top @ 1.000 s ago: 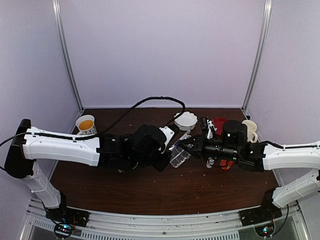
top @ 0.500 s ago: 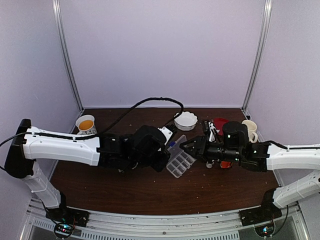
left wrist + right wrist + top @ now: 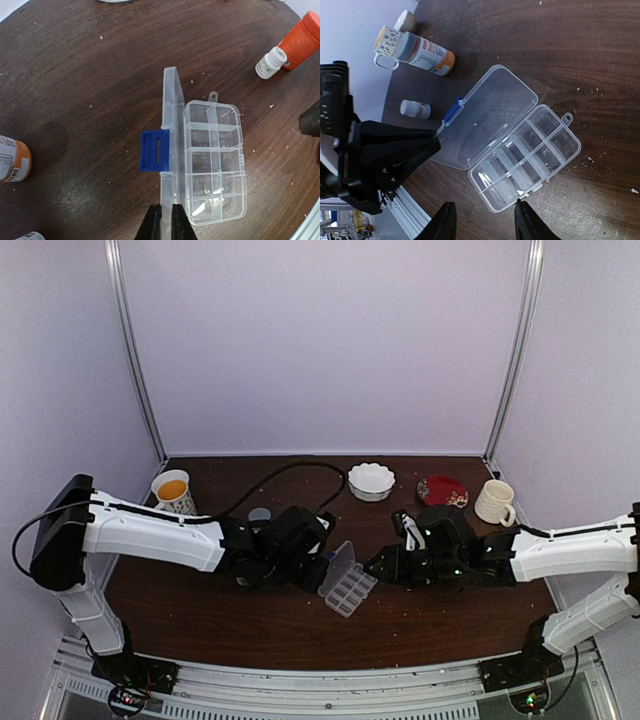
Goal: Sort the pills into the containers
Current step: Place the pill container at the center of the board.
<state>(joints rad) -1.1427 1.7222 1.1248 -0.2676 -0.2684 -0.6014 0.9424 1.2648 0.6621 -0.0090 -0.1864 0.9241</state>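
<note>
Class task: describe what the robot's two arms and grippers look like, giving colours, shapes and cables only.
The left arm and right arm are white tubular shells with black joints and wrists. A black cable trails from the left one. The left gripper and right gripper each have two slim black tapered fingers.

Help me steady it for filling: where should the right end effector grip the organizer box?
Probably the box's long side wall opposite the lid, from the right arm's side: it faces the open right end effector, and the left end effector holds the lid.
</note>
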